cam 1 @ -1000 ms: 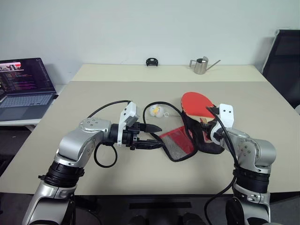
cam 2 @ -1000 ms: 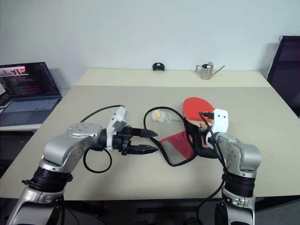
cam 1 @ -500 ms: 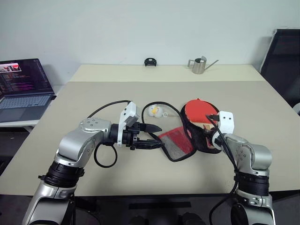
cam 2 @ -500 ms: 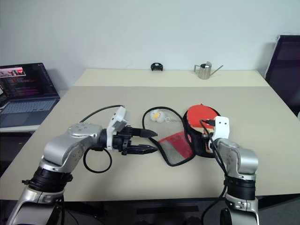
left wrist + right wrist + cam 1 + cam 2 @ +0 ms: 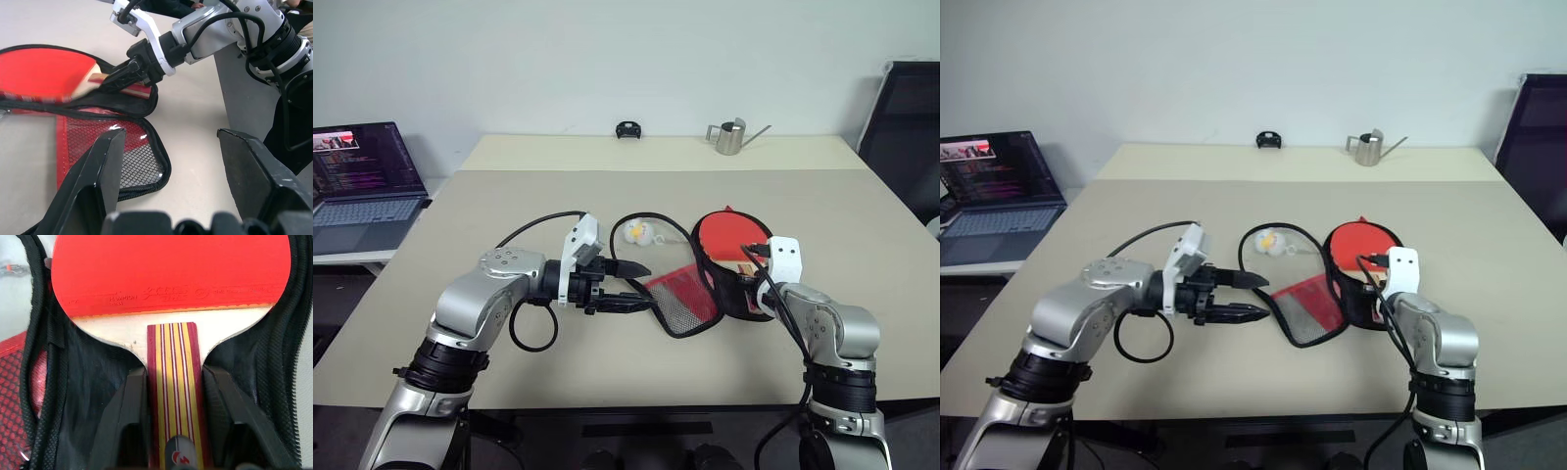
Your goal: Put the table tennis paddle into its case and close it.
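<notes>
The right wrist view shows our right claw (image 5: 171,396) with one black finger on each side of the striped wooden handle of the table tennis paddle (image 5: 168,271). The fingers sit right beside the handle, but we cannot tell if they press on it or have let go a little. The red round part of the paddle lies inside the open case (image 5: 39,357), and the black zipper edge of the case runs along both sides of it. In the left eye view, the case (image 5: 690,294) lies open on the beige surface (image 5: 509,201), in front of us and a bit to the right. Its red flap with the black net pocket is folded out toward our left claw (image 5: 639,285). The paddle (image 5: 724,235) rests in the black half on the right, with its handle pointing toward our right claw (image 5: 756,291). Our left claw hangs just beside the edge of the red flap. Its two black fingers are spread apart and it holds nothing. In the left wrist view we look between those fingers (image 5: 93,191) at the net pocket below. Small white and yellow balls (image 5: 640,233) lie in the looped zipper edge at the far side of the case. A laptop (image 5: 367,181) stands off to the left. A metal watering can (image 5: 732,137) and a small black thing (image 5: 627,129) sit at the far end.
</notes>
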You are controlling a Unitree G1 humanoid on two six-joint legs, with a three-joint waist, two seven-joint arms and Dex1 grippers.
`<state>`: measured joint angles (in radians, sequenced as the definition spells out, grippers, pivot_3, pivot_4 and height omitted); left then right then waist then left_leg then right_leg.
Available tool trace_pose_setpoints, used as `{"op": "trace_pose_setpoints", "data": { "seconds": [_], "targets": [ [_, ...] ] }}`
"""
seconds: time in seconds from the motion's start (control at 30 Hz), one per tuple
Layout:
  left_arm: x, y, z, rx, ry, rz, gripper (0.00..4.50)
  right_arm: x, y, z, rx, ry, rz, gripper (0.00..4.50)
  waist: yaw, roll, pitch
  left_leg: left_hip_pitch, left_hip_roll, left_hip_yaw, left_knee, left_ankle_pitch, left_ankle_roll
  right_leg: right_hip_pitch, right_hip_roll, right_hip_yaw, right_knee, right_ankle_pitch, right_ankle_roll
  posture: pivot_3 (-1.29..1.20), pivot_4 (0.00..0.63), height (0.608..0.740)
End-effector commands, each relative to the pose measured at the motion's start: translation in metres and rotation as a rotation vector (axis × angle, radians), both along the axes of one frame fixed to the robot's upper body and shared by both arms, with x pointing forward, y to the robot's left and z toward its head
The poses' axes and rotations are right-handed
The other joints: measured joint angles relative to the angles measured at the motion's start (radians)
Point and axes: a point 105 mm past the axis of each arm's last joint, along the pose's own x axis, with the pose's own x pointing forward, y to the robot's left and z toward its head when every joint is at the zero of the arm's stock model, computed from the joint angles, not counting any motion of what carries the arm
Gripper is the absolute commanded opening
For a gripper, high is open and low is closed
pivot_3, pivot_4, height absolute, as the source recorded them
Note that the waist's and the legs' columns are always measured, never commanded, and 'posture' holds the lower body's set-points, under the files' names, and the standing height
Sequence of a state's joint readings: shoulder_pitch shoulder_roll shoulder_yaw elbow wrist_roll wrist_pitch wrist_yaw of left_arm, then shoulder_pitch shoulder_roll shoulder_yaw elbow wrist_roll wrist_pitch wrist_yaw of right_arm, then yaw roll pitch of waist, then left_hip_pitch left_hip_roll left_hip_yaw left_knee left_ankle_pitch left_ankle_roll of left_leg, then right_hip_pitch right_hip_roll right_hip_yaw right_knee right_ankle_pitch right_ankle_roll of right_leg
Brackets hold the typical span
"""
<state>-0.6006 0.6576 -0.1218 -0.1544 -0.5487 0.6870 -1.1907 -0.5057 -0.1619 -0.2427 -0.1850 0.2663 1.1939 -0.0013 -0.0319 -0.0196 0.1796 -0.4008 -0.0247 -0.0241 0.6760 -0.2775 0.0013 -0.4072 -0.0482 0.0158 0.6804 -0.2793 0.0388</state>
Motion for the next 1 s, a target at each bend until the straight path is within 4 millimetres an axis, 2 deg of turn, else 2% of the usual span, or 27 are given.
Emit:
{"op": "trace_pose_setpoints", "data": {
  "seconds": [0.03,0.17,0.2,0.33,0.43,0.5,0.57,0.67,0.83,1.0],
  "targets": [
    [-0.005,-0.001,0.010,-0.011,-0.049,-0.023,3.27,-0.001,-0.003,0.009,-0.008,-0.045,-0.014,2.92,0.000,0.000,0.000,0.000,0.000,0.000,0.000,0.000,0.000,0.000,0.000,0.000,0.000,0.000,0.000,0.00,0.150,0.740],
    [-0.005,-0.001,0.010,-0.011,-0.047,-0.020,3.27,-0.005,0.003,0.011,0.010,-0.048,0.007,4.32,0.000,0.000,0.000,0.001,0.000,0.000,0.000,0.000,0.000,0.000,0.000,0.000,0.000,0.000,0.000,0.00,0.150,0.740],
    [-0.005,-0.001,0.009,-0.011,-0.047,-0.017,3.27,-0.007,0.007,0.013,0.024,-0.050,0.027,4.47,0.000,0.000,0.000,0.001,0.000,0.000,0.000,0.000,0.000,0.000,0.000,0.000,0.000,0.000,0.000,0.00,0.150,0.740],
    [-0.001,0.003,0.007,-0.016,-0.049,0.031,3.27,-0.025,0.018,0.026,0.058,-0.075,0.139,4.47,0.001,0.000,0.000,0.000,0.000,0.000,0.000,0.000,0.000,0.000,0.000,0.000,0.000,0.000,0.000,0.00,0.150,0.740],
    [0.005,0.004,0.005,-0.024,-0.057,0.085,3.27,-0.031,0.018,0.041,0.087,-0.124,0.190,4.47,0.001,0.000,0.000,0.000,0.000,0.000,0.000,0.000,0.000,0.000,0.000,0.000,0.000,0.000,0.000,0.00,0.150,0.740],
    [0.014,0.003,0.003,-0.035,-0.070,0.143,3.27,-0.031,0.013,0.057,0.103,-0.180,0.218,4.47,0.001,0.000,0.000,0.001,0.000,-0.001,0.000,0.000,0.000,0.001,0.000,0.000,0.000,0.000,0.000,0.00,0.150,0.740],
    [0.020,0.003,0.000,-0.038,-0.072,0.185,3.27,-0.031,0.005,0.074,0.057,-0.242,0.275,4.47,0.002,0.000,0.000,0.001,0.000,-0.001,0.000,0.000,0.000,0.001,0.000,-0.001,0.000,0.000,0.000,0.00,0.150,0.740],
    [0.024,0.004,-0.004,-0.036,-0.070,0.220,3.27,-0.034,0.000,0.086,-0.015,-0.277,0.364,4.47,0.002,0.000,0.000,0.001,0.000,-0.001,0.000,0.000,0.000,0.001,0.000,-0.001,0.000,0.000,0.000,0.00,0.150,0.740],
    [0.033,0.012,-0.008,-0.039,-0.060,0.301,3.27,-0.049,0.002,0.106,-0.101,-0.322,0.586,4.47,0.000,0.000,0.000,0.001,0.000,0.000,0.000,0.000,0.000,0.001,0.000,-0.001,0.000,0.000,0.000,0.00,0.150,0.740],
    [0.047,0.029,-0.021,-0.030,-0.048,0.462,3.27,-0.060,0.007,0.127,-0.073,-0.385,0.718,4.47,0.000,-0.001,0.000,0.001,0.000,-0.001,0.000,0.000,0.000,0.002,0.000,-0.001,0.000,0.000,0.000,0.00,0.150,0.740]
  ]
}}
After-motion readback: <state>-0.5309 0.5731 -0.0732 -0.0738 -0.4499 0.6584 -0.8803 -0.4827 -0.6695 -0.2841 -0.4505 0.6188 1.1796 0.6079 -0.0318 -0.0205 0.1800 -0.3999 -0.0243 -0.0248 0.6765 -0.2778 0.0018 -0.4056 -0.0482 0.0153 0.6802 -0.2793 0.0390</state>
